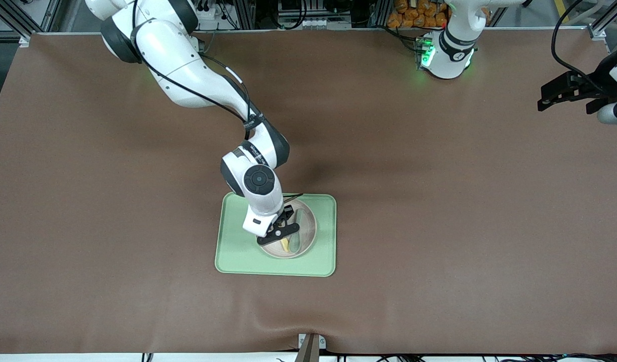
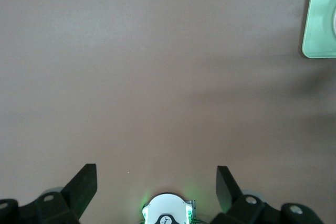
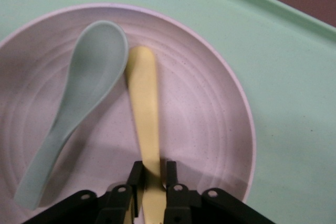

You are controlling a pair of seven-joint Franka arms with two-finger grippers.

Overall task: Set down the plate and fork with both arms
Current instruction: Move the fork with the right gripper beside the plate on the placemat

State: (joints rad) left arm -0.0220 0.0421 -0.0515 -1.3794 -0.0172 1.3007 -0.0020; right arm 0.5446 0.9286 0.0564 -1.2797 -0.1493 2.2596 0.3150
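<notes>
The off-white plate (image 1: 308, 226) lies on the light-green tray (image 1: 238, 251). On the plate lie the pale-yellow fork (image 1: 284, 245) and a grey-green spoon (image 1: 294, 241), side by side. My right gripper (image 1: 280, 234) is down on the plate. In the right wrist view its fingers (image 3: 135, 174) are closing on the fork (image 3: 144, 108), at one end, and the fork's other end points away beside the spoon (image 3: 84, 108). The fork's tines are hidden. My left gripper (image 1: 541, 99) waits open and empty above bare table at the left arm's end (image 2: 156, 174).
The tray sits mid-table, toward the front camera, on a brown mat (image 1: 439, 201). Its corner (image 2: 320, 24) shows in the left wrist view. The left arm's base (image 1: 446, 55) glows green at the table's robot-side edge.
</notes>
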